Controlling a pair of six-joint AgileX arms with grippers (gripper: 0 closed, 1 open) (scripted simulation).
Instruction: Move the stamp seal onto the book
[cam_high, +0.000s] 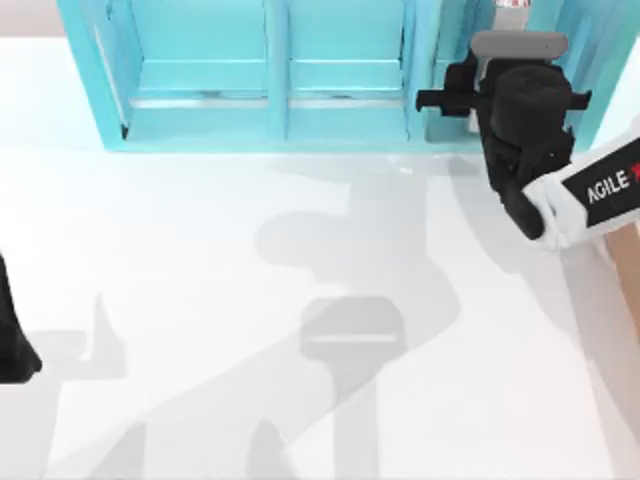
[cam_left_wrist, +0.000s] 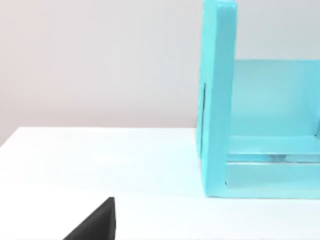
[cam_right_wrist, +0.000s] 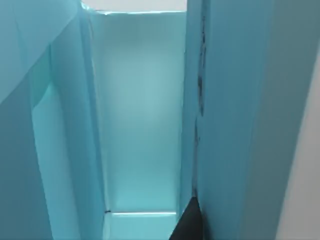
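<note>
The stamp seal and the book are out of view. My right gripper (cam_high: 455, 92) is at the back right of the table, up against the right-hand compartment of a cyan shelf unit (cam_high: 270, 90). The right wrist view looks into that narrow cyan compartment (cam_right_wrist: 142, 115), with one dark fingertip (cam_right_wrist: 187, 227) at the lower edge beside a divider wall. My left arm (cam_high: 12, 340) is parked at the table's left edge, and a black part of it (cam_left_wrist: 95, 225) shows in the left wrist view.
The cyan shelf unit spans the back of the table, and its end wall (cam_left_wrist: 217, 100) stands upright in the left wrist view. An orange-tan wooden box (cam_high: 628, 275) peeks in at the right edge. The white tabletop (cam_high: 200, 280) lies open in front.
</note>
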